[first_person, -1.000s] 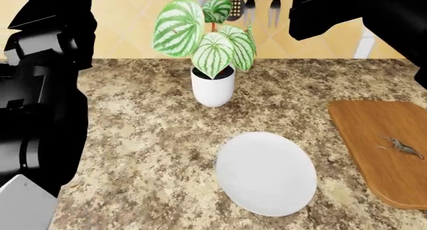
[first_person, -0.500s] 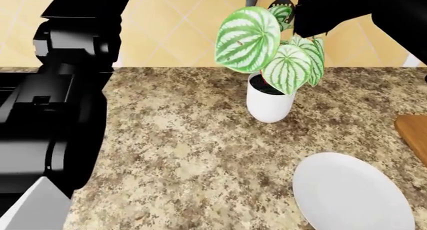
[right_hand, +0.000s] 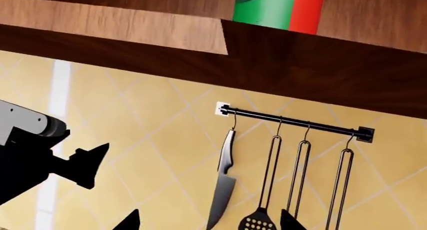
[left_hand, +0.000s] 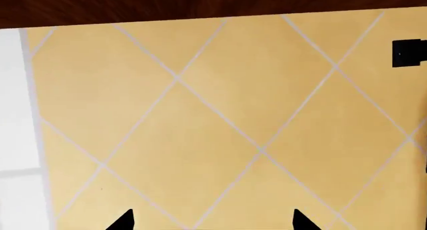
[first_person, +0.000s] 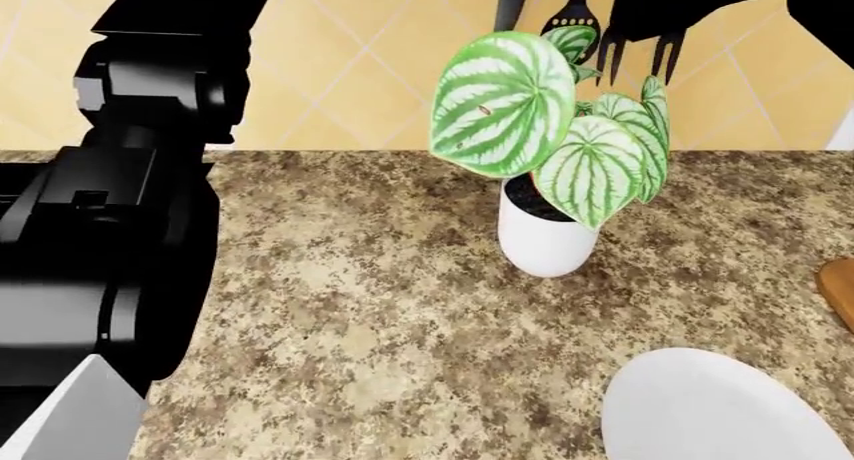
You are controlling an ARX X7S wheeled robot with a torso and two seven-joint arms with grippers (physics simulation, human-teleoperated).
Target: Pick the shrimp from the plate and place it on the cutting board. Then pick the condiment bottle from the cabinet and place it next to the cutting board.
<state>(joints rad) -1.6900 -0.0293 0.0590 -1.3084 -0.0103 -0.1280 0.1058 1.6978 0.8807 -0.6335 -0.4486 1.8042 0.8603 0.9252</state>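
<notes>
Right wrist view: pincer (right_hand: 210, 221) tips standing apart, facing the condiment bottle (right_hand: 280, 7) in the cabinet (right_hand: 133, 25).
Plate (first_person: 707, 410) is showing bare; bottle is awaiting pickup; left pincer (left_hand: 210, 221) tips apart.

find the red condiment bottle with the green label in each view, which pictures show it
Head view: not in it; the potted plant, the round white plate and the speckled countertop show.
Left wrist view: not in it; just wall tiles under a dark wood edge.
Right wrist view: the red condiment bottle with the green label stands at the top, inside the wooden cabinet, above the utensil rail.
Shared landmark: the yellow diamond-tiled wall.
</notes>
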